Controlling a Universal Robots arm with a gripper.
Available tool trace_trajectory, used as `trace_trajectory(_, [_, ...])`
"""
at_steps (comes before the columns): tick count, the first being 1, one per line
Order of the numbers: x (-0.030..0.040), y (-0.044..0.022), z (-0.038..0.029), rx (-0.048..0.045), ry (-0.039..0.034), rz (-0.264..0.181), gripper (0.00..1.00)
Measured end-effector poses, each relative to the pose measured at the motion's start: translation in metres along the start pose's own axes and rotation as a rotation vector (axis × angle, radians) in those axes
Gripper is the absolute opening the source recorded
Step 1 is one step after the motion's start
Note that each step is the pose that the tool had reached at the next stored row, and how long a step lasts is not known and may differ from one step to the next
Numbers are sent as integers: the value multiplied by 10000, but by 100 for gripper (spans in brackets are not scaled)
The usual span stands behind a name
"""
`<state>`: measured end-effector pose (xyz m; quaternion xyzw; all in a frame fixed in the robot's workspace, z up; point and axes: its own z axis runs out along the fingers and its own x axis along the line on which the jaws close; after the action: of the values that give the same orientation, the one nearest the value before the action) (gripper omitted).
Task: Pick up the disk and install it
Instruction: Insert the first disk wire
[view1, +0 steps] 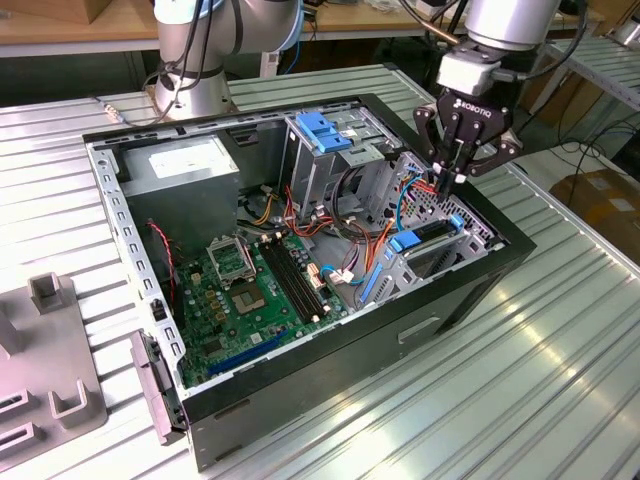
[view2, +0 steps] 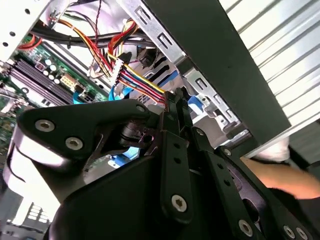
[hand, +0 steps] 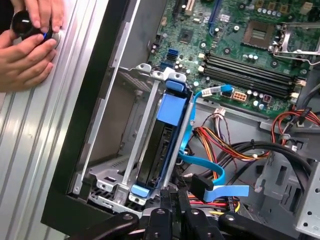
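Disk (hand: 162, 145) sits edge-up in its bay; tool (view1: 456, 172), fingers together, hovers just above.

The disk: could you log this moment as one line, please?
disk: seated upright in case bay | gripper: above it, jaws shut, holding nothing

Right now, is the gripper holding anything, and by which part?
Nothing. The gripper is shut with nothing between its fingers, just above the disk, which sits on edge in the case's drive bay.
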<state>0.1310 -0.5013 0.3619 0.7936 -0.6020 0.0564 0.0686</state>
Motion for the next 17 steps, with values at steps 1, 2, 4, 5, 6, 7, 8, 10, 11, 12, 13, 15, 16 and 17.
trace_trajectory(1, [0,0,1,-25,-6,144,16])
trace_trajectory(2, [-1,0,4,-62,-15,351,16])
trace_trajectory(4, [-2,0,10,-127,-31,728,16])
trace_trajectory(5, [-2,0,13,-155,-37,885,16])
trace_trajectory(6, [-3,-1,16,-181,-44,1037,16])
trace_trajectory(7, [-3,-1,20,-221,-53,1265,16])
trace_trajectory(8, [-4,-1,22,-246,-58,1409,16])
trace_trajectory(10, [-5,-1,29,-309,-74,1769,16])
trace_trajectory(11, [-6,-1,35,-364,-87,2080,16])
trace_trajectory(12, [-7,-2,40,-402,-96,2302,16])
trace_trajectory(13, [-8,-2,44,-431,-104,2463,16])
trace_trajectory(15, [-9,-1,49,-467,-111,2671,16])
trace_trajectory(16, [1,1,58,-467,-148,2703,16])
trace_trajectory(17, [20,8,65,-455,-245,2702,16])
